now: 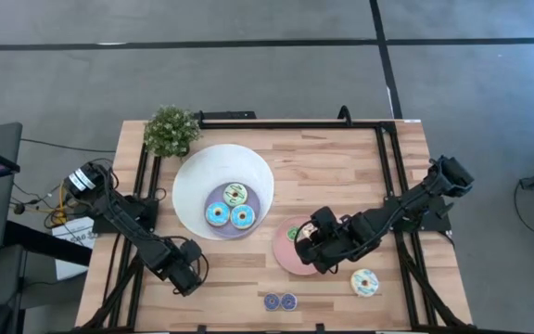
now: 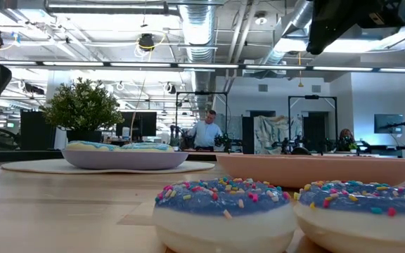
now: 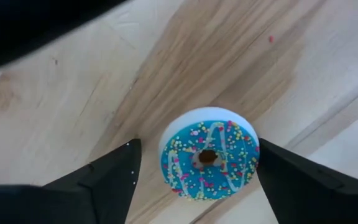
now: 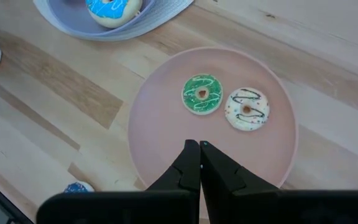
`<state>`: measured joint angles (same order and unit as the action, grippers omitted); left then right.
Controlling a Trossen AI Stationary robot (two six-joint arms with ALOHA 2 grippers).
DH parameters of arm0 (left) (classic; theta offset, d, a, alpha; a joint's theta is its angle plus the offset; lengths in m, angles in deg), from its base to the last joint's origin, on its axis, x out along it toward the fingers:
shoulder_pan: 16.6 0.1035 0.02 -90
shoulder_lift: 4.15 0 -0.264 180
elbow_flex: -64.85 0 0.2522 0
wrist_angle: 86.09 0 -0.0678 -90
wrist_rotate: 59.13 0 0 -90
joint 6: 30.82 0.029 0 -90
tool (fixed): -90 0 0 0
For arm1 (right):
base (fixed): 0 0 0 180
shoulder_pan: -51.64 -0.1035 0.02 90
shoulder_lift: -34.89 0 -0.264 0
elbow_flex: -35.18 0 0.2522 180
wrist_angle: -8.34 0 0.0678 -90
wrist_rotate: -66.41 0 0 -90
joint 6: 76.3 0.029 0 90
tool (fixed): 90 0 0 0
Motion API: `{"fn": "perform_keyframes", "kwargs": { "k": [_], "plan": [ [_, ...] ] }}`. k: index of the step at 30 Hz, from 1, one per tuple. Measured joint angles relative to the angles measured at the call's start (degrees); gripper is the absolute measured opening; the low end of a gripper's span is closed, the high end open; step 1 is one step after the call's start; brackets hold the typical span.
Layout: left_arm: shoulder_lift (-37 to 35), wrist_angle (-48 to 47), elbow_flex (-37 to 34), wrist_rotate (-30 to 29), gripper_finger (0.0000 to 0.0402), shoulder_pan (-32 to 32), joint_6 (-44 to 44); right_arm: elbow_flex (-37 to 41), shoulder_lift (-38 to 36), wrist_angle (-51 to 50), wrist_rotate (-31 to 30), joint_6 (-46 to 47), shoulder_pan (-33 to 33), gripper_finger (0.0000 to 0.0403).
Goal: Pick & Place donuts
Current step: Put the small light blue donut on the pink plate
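My left claw hangs over the near-left part of the wooden surface, its fingers spread wide, one on either side of a small blue-iced donut with sprinkles that lies flat on the wood; neither finger touches it. My right claw is over the round pink plate, fingers pressed together and holding nothing. On that plate lie a green-iced donut and, just beside it, a white donut with dark drizzle, close together but apart. The big round white mat sits left of the plate, toward the middle of the surface, and in the lilac bowl on it are three donuts: one pale green-white and two blue ones, bunched together. At the near edge of the surface, two small dark-blue donuts sit side by side, touching or almost so; in the low view they fill the foreground, with coloured sprinkles on blue icing. To the right of them, near my right arm, a white donut with light-blue stripes lies alone on the wood. A small potted plant stands at the far-left corner. In the room beyond, a person stands far off among desks and screens.
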<state>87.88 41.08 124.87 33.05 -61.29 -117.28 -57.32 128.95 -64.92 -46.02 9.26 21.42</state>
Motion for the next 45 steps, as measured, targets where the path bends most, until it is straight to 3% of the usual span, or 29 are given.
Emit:
{"fn": "perform_keyframes", "kwargs": {
  "k": [20, 26, 32, 39, 45],
  "plan": [
    [0.2, 0.0, -0.1, 1.6, 0.0246, 0.8, -0.2, 0.0, 0.0, 0.4, 0.6, -0.8, 1.5, 0.0000],
    [0.2, -0.3, 0.2, 4.1, 0.0245, 2.7, 0.3, 0.0, 0.0, 0.4, 4.4, -10.6, 1.5, 0.0000],
    [0.5, -1.9, 3.6, 3.5, 0.0244, 6.1, 4.0, 0.9, -0.6, 2.0, 4.3, -19.4, -1.5, 0.0000],
    [0.4, -2.3, 9.3, 0.4, 0.0244, 12.2, 8.9, 7.3, -4.2, 3.5, -0.2, -19.4, -7.8, 0.0000],
    [0.4, 1.4, 16.0, -7.1, 0.0244, 18.3, 11.0, 20.6, -16.1, 10.7, -5.3, -16.7, -12.7, 0.0000]
  ]
}}
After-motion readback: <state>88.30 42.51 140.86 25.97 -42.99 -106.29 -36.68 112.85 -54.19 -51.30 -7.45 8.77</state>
